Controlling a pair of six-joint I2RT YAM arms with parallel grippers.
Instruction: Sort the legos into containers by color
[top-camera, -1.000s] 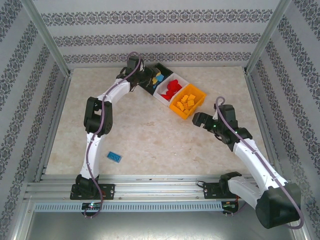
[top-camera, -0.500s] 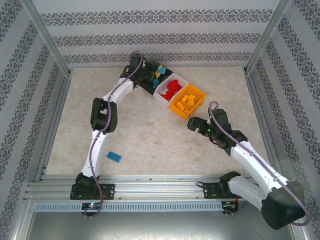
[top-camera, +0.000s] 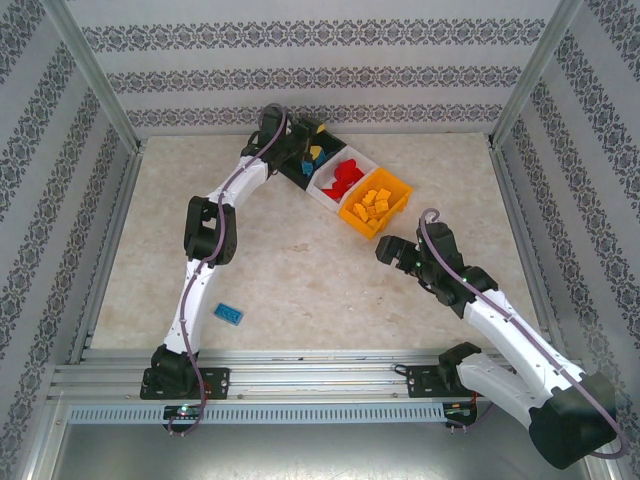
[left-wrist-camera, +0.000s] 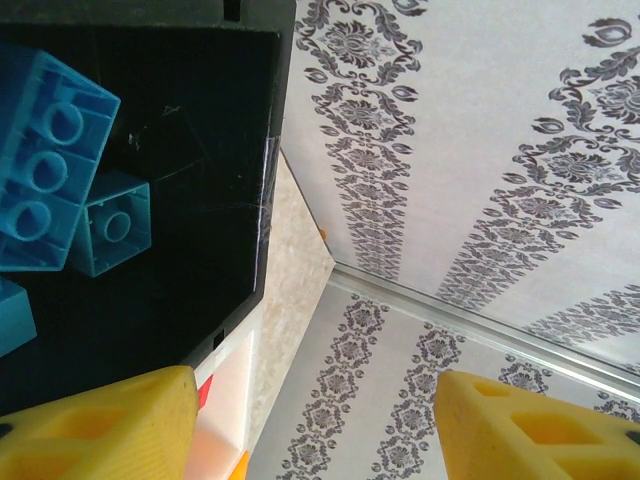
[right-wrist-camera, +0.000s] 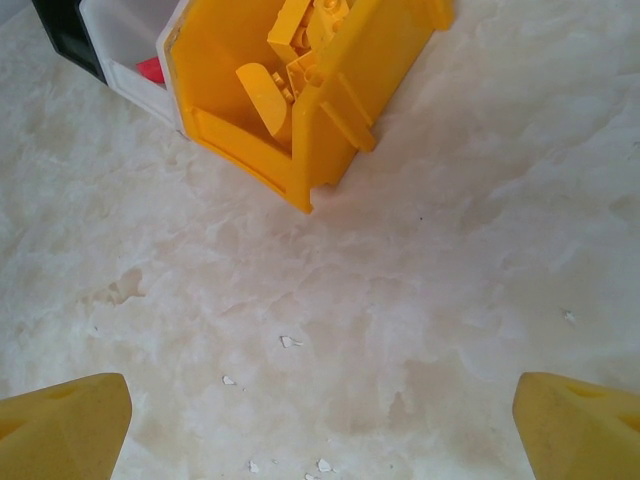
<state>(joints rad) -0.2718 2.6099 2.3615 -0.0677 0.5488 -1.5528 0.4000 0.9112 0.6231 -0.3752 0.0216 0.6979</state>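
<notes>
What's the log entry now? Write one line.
left gripper: open at black bin | right gripper: open, empty, near orange bin | one blue lego loose on table

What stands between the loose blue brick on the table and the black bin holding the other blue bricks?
Nothing visible. Bare table lies between the blue brick and the black bin; the left arm runs beside that path, left gripper at the bin.

table (top-camera: 300, 280): beige, marbled | containers (top-camera: 357, 222): far centre | blue lego (top-camera: 229, 314): near left
</notes>
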